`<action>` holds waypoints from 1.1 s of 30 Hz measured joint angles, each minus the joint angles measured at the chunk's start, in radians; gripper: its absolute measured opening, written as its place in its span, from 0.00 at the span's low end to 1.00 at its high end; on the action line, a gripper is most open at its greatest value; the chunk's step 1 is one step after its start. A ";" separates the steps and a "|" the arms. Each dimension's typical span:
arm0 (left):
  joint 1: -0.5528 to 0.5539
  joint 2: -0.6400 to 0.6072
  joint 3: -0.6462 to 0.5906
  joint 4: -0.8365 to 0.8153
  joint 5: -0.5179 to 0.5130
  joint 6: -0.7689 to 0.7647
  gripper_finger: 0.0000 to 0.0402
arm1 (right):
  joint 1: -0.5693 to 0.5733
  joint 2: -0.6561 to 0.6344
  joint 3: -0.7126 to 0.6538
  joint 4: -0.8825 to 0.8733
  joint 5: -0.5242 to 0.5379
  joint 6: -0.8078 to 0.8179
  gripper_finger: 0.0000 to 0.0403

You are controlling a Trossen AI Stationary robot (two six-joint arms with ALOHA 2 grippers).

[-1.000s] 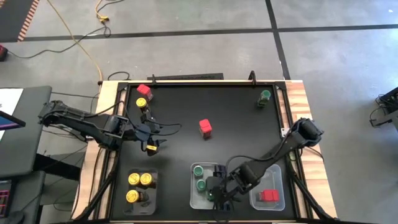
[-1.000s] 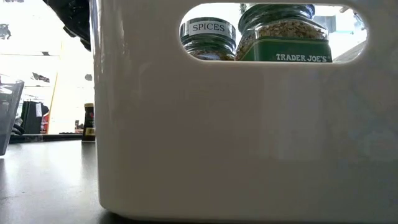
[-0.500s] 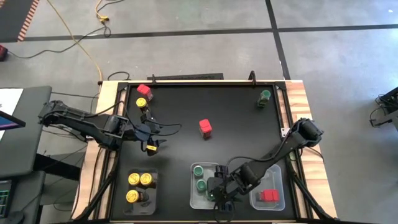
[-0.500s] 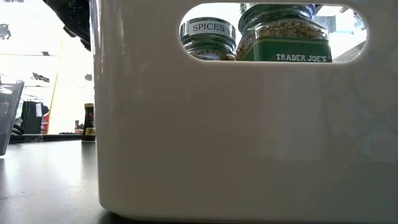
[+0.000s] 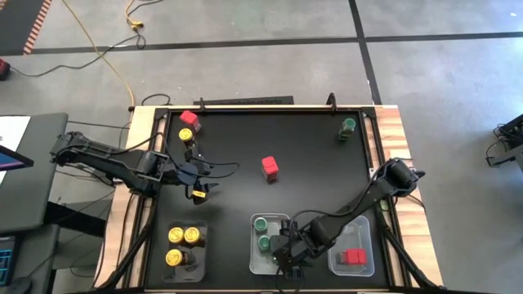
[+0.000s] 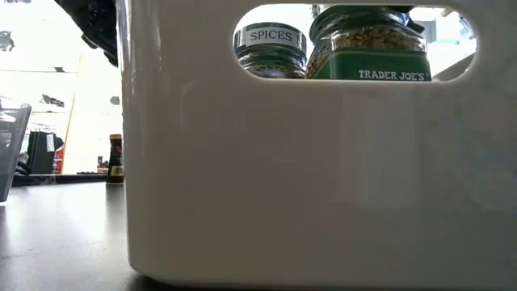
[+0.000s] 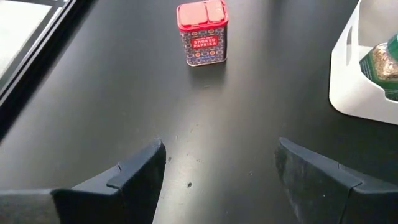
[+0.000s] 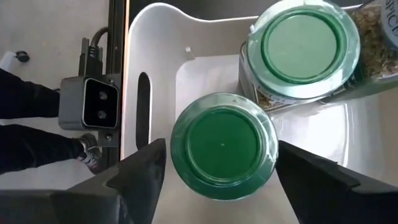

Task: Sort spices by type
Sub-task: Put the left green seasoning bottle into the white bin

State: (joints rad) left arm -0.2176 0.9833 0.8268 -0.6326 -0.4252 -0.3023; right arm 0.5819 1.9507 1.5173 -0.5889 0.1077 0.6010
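Note:
Two green-lidded spice jars [image 8: 301, 46] stand in the white middle tray [image 5: 255, 255] at the table's near edge. A third green-lidded jar [image 8: 222, 146] stands in the tray, with the fingers of my open right gripper [image 8: 221, 149] on either side of its lid from above. My left gripper [image 7: 221, 152] hangs open with nothing in it over the table's left part, a red-lidded jar [image 7: 202, 32] ahead of it. Loose jars stand on the mat: a red [image 5: 189, 119] and a yellow [image 5: 187, 135] at the far left, a green [image 5: 349, 126] at the far right. My right gripper's fingers [image 8: 149, 162] stand close beside the two sides of the green lid [image 8: 180, 146], pointing down into the tray. Whether they touch the lid I cannot tell.
A left tray [image 5: 200, 265] holds three yellow-lidded jars and a right tray [image 5: 368, 265] holds a single red-lidded one. In the low view the middle tray's white wall [image 6: 242, 162] fills the picture, with two jars [image 6: 367, 48] showing through its handle slot. Wooden rails edge the black mat.
My right gripper has sunk a little toward the middle tray, down around the green-lidded jar.

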 joint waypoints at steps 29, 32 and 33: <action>0.000 0.000 0.000 -0.006 0.000 0.002 0.71 | -0.002 -0.014 0.000 -0.046 -0.001 0.047 0.54; 0.000 0.000 0.000 -0.005 0.000 0.002 0.71 | -0.002 -0.015 0.000 -0.052 0.025 0.044 0.54; 0.000 0.000 0.000 -0.005 0.000 0.002 0.71 | -0.002 -0.015 0.000 -0.059 0.028 0.040 0.54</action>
State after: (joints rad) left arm -0.2176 0.9835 0.8268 -0.6380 -0.4253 -0.3000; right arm 0.5800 1.9358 1.5173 -0.6475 0.1361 0.6414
